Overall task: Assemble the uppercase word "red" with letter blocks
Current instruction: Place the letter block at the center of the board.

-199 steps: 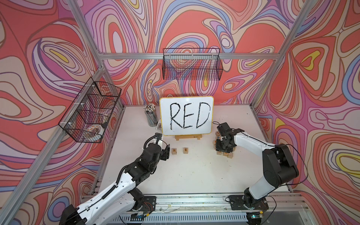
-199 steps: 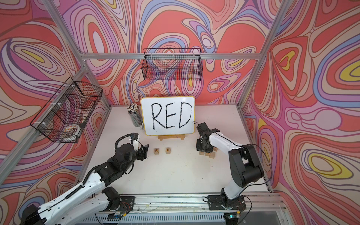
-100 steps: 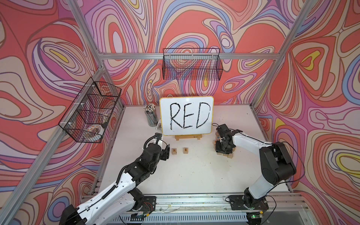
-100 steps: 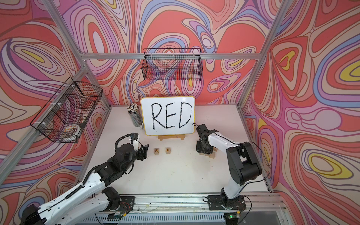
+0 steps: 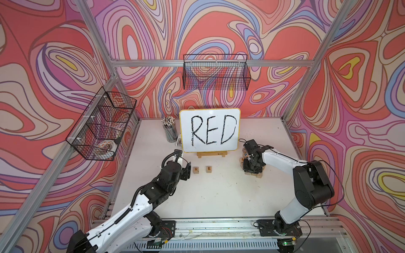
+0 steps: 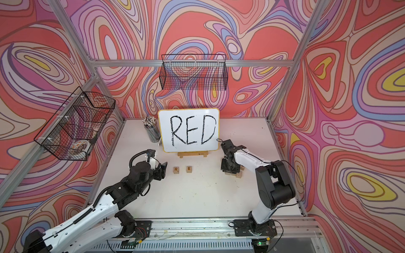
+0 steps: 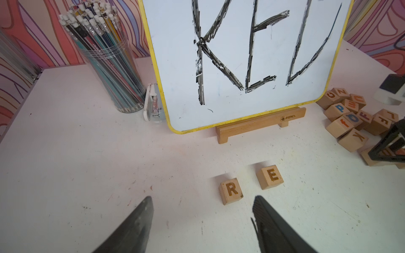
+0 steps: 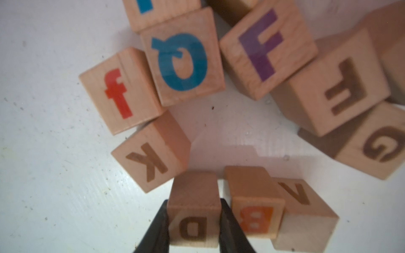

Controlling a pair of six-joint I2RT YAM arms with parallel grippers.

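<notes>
Wooden D block (image 8: 192, 227), down in the spare pile (image 8: 120, 92), now sits clenched in the just-closed jaws of my right gripper (image 8: 194, 203), ready to join R block (image 5: 196, 169) and E block (image 5: 208, 168) on the counter (image 5: 219, 197); left gripper (image 7: 202, 197) jaws released.

Swirling red, pink and lilac wallpaper (image 5: 219, 26) is covering three walls. Aluminium posts (image 5: 98, 32) are framing the cell. A black wire basket (image 5: 215, 72) is hanging on the back wall, a second basket (image 5: 100, 124) beside the white counter's (image 5: 219, 197) left edge. Even light is falling across it.
</notes>
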